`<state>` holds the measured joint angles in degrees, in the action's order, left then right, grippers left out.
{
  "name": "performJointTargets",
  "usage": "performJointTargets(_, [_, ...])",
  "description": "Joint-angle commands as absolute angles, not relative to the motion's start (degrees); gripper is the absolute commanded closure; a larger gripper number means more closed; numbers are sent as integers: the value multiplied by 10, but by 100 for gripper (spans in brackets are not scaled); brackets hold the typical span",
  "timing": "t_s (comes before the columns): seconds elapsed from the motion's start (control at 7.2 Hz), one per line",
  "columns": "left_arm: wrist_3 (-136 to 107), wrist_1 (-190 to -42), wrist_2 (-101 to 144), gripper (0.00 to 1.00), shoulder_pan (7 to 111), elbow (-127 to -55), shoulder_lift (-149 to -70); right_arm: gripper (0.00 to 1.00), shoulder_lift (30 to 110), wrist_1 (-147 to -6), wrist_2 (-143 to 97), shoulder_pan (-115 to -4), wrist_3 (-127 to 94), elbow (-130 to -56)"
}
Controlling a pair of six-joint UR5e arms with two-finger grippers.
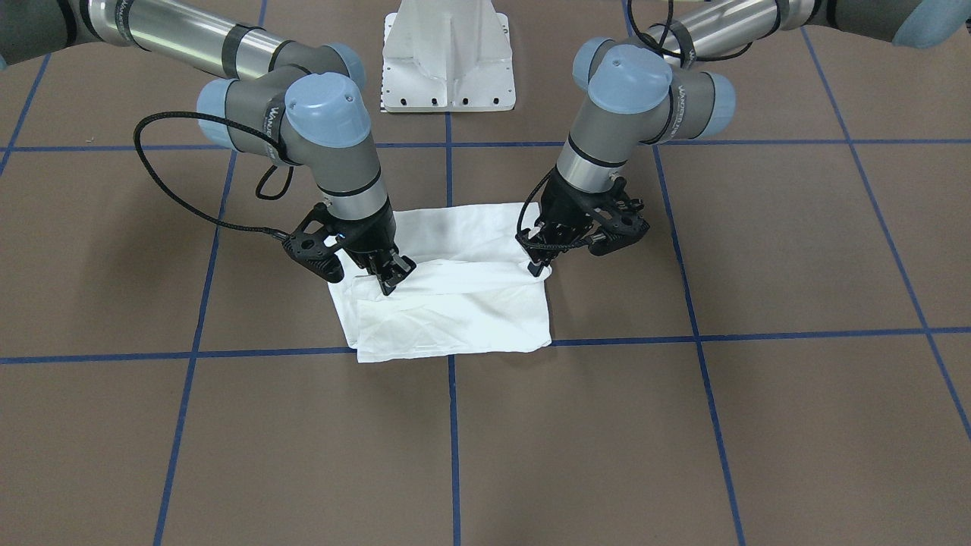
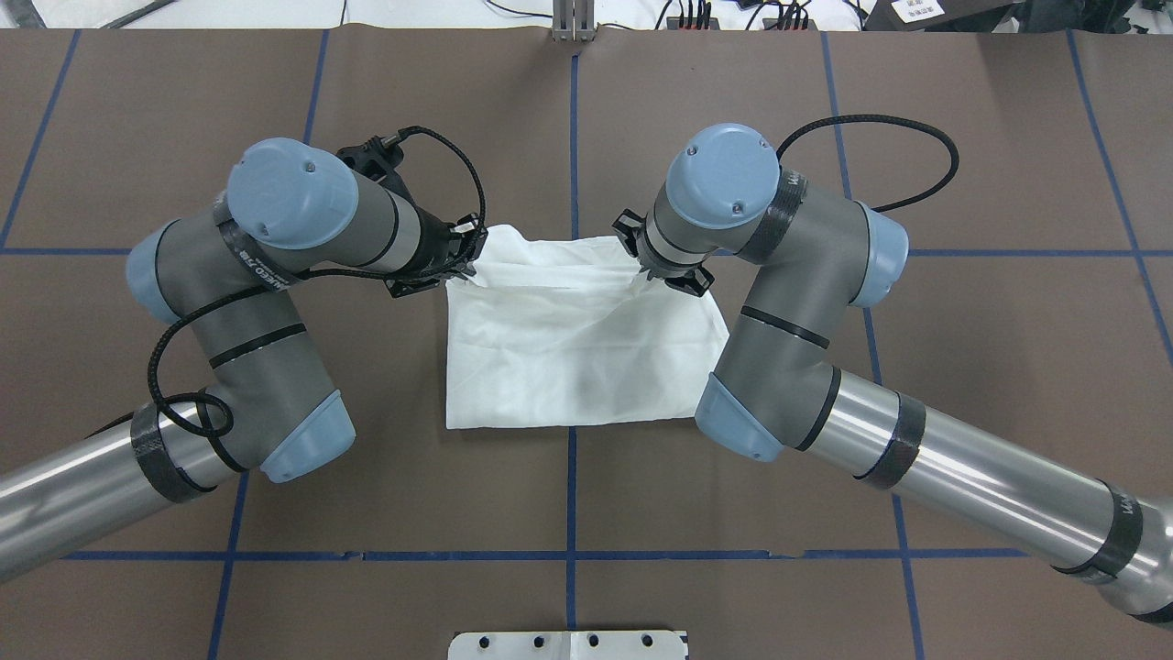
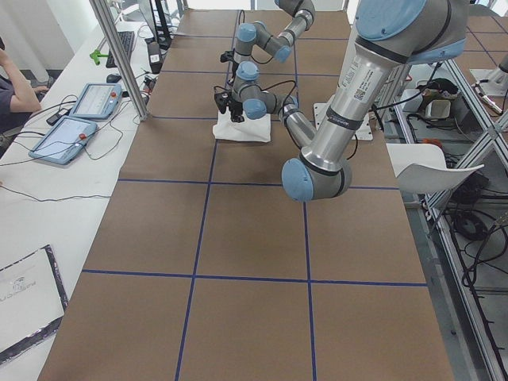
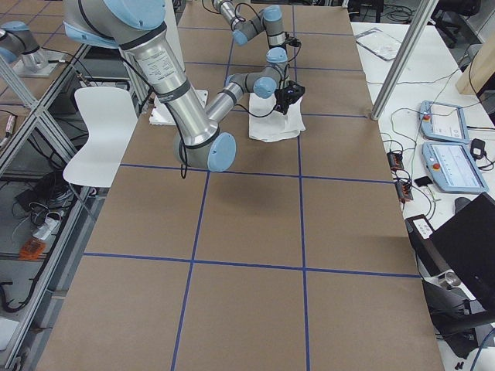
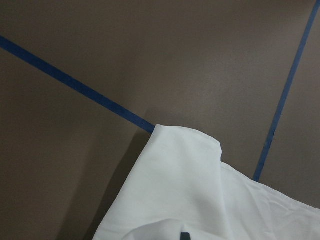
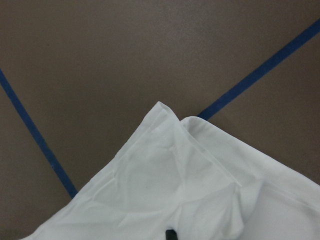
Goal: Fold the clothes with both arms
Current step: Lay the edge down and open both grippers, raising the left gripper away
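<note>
Folded white shirt is noted on the brown tabletop, over a crossing of blue tape lines. One raised fold is gripped at both ends: left gripper jaws are clamped on the cloth, right gripper jaws likewise, with fabric drawn between them.

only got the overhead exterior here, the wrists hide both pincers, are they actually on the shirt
Observer: Yes, in the front-facing view the right pincer is shut on a fold of the T-shirt, tips pointing down.
Operator: and the left one
Observer: The left pincer grips the T-shirt's edge on the other side; a taut ridge of cloth runs between them.
Operator: any print near the grips
Observer: None; both wrist views show plain white cloth.
</note>
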<state>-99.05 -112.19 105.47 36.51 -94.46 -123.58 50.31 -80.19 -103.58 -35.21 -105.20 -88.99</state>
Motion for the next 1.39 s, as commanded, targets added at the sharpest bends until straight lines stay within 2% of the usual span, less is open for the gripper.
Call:
performJointTargets(0.0, [-994, -1122, 1055, 100, 366, -942, -1244, 12, 500, -801, -1036, -353, -1050, -886])
performJointTargets(0.14, [-994, -1121, 1055, 49, 366, -942, -1245, 0, 494, -801, -1035, -353, -1056, -876])
performJointTargets(0.28, [-995, -1118, 1054, 27, 366, -941, -1245, 0, 495, -790, -1036, -357, -1056, -868])
performJointTargets(0.42, [-1007, -1115, 1054, 20, 377, -941, -1245, 0, 497, -775, -1036, -359, -1064, -866])
performJointTargets(0.97, [-992, -1099, 1077, 20, 425, -933, -1240, 0, 491, -777, -1045, -331, -1034, -893])
performJointTargets(1.25, [-934, -1091, 1080, 14, 449, -933, -1224, 0, 488, -783, -1034, -298, -918, -877])
